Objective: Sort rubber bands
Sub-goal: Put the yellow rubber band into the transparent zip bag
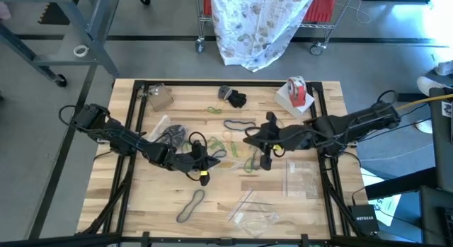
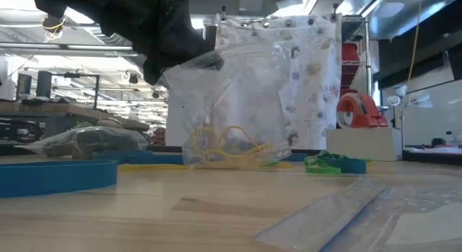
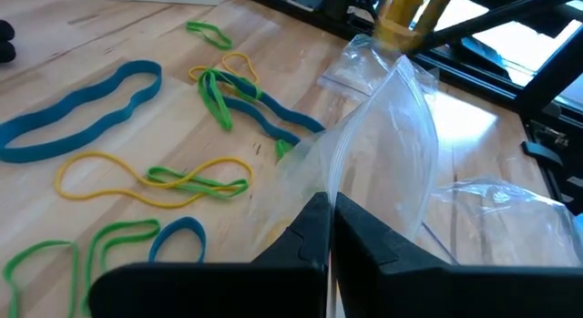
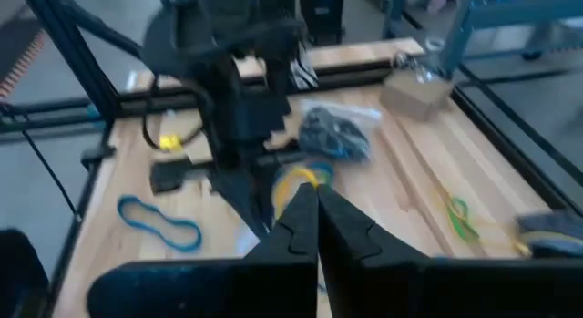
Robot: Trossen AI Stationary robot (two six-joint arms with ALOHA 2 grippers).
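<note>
We see the left end effector (image 3: 330, 229) clamped on a clear plastic bag (image 3: 383, 145) above scattered rubber bands (image 3: 164, 177); the right end effector (image 4: 316, 213) is closed, empty.

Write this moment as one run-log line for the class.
left claw: shut on clear bag | right claw: shut, mid-table | rubber bands: loose on table

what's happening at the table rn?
Both arms meet mid-table over scattered rubber bands. The left gripper is shut on the edge of a clear plastic bag, holding it up; yellow bands show inside it in the low view. The right gripper is shut, close to the bag. Most bands lie loose on the table.
</note>
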